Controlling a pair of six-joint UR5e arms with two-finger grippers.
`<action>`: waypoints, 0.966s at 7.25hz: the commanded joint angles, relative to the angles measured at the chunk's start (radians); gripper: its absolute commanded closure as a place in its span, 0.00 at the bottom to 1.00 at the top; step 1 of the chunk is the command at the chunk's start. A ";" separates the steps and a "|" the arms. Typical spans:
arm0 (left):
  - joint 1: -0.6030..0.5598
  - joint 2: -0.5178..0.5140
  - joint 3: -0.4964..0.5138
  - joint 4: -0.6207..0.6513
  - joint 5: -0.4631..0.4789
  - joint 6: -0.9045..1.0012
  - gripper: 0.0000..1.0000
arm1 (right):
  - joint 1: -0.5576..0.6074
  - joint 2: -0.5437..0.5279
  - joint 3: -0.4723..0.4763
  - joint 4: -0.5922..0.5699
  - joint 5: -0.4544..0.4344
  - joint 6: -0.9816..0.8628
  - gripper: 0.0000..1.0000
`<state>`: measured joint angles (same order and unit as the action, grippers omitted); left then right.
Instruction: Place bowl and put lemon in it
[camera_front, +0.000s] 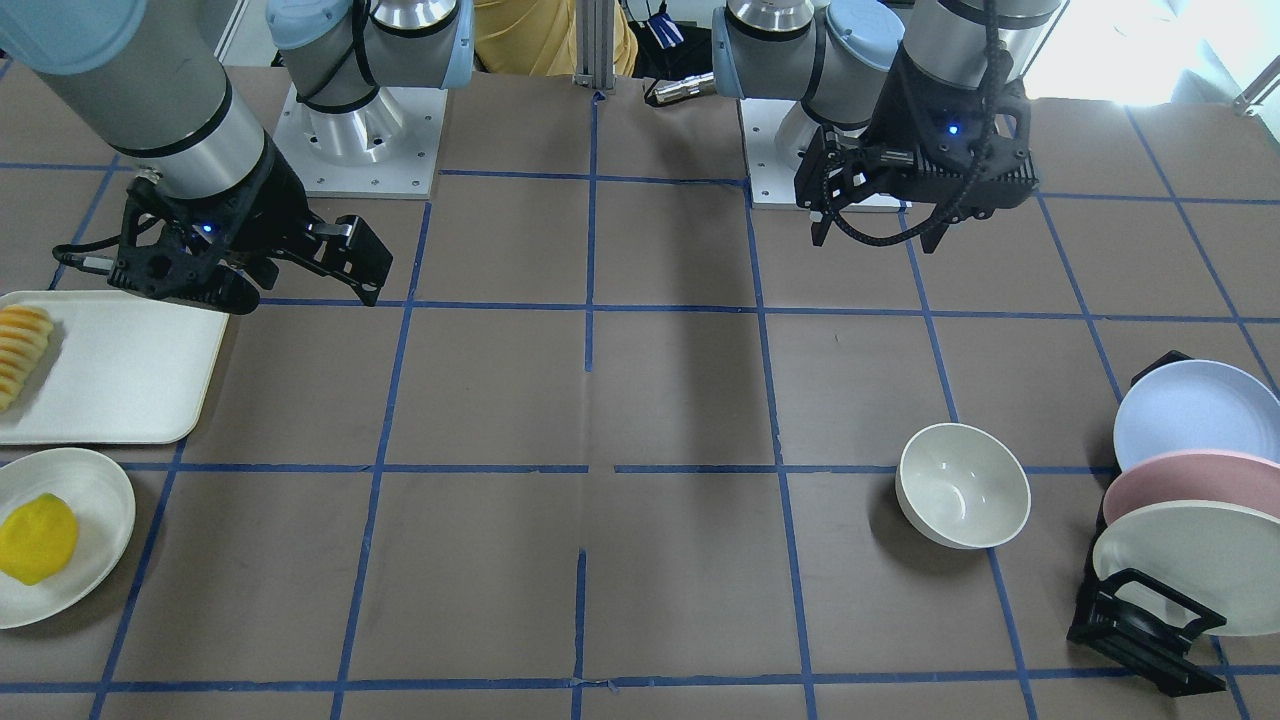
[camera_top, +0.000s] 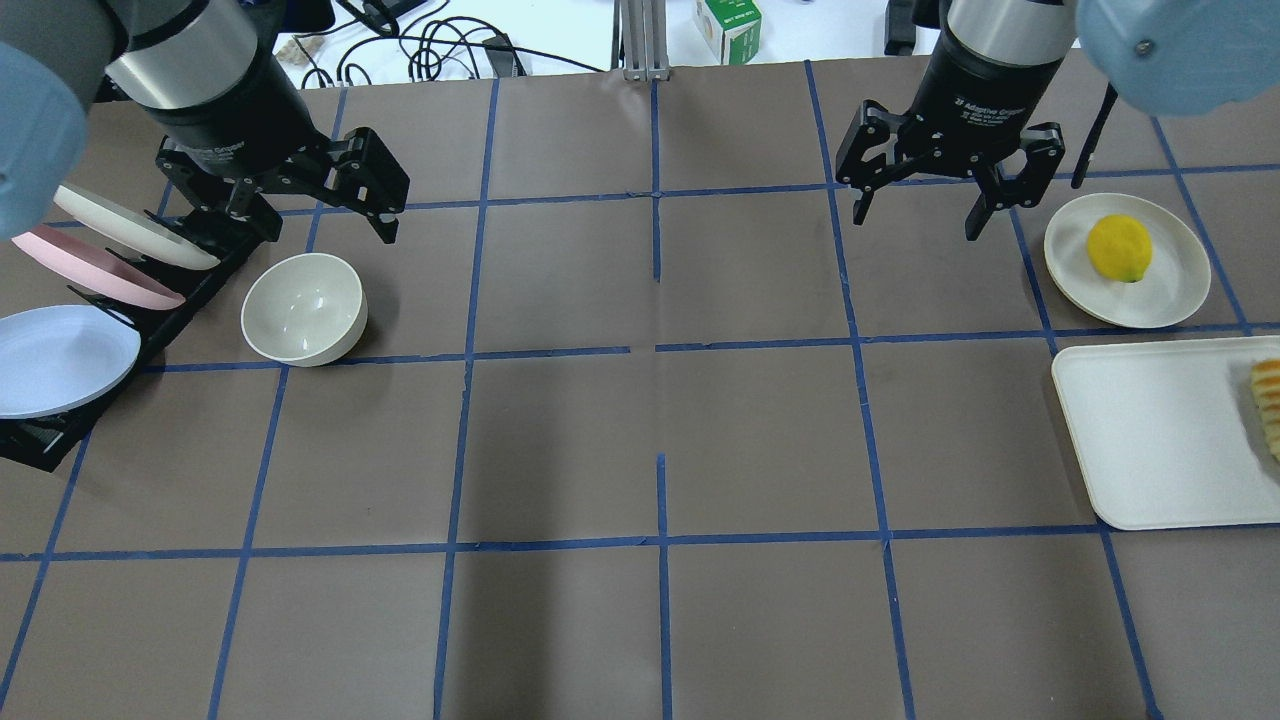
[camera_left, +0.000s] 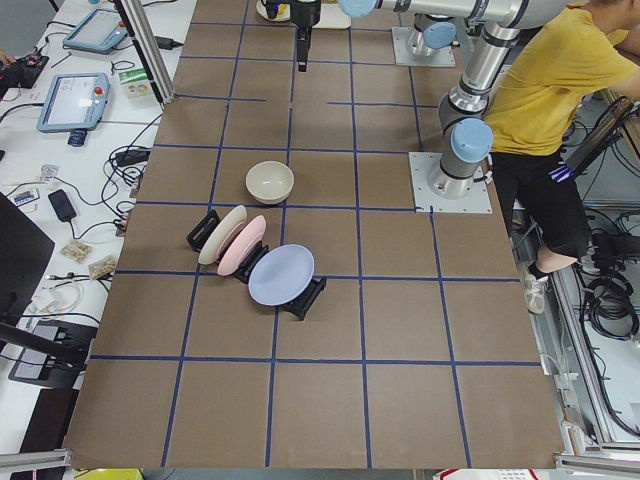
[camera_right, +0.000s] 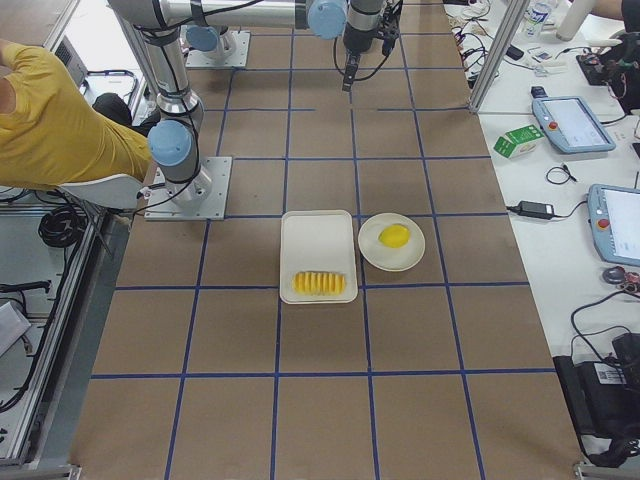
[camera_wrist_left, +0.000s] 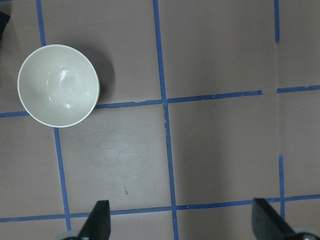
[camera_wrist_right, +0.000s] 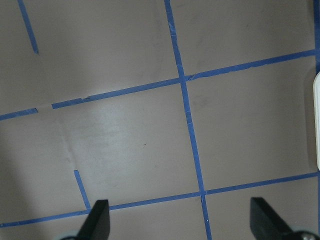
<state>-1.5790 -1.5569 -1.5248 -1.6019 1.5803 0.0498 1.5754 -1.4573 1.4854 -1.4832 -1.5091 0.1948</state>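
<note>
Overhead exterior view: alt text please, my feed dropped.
Empty bowl stands at left beside the plate rack, the open left tool raised nearby. The lemon lies on a plate at right, near the open, empty right tool.

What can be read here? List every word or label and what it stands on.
"Adaptive Gripper": white print above the right tool; the finer lines under it are blurred.
Green carton: print too small to read.
Teach pendant screens: unreadable.

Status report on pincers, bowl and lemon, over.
Left pincer, right pincer open, empty. Bowl upright by plate rack, empty. Lemon on cream plate, opposite end. No obstacle between.
</note>
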 joint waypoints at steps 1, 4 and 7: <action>-0.006 -0.008 0.002 -0.012 0.003 -0.014 0.00 | 0.000 0.000 0.007 0.000 -0.002 0.000 0.00; 0.058 -0.032 -0.093 -0.007 0.006 0.031 0.00 | -0.009 0.006 0.007 -0.003 0.003 -0.014 0.00; 0.264 -0.201 -0.170 0.235 0.007 0.213 0.00 | -0.057 0.014 0.013 -0.012 -0.005 -0.014 0.00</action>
<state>-1.3852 -1.6966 -1.6793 -1.4246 1.5828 0.1854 1.5307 -1.4481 1.4944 -1.4879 -1.5114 0.1820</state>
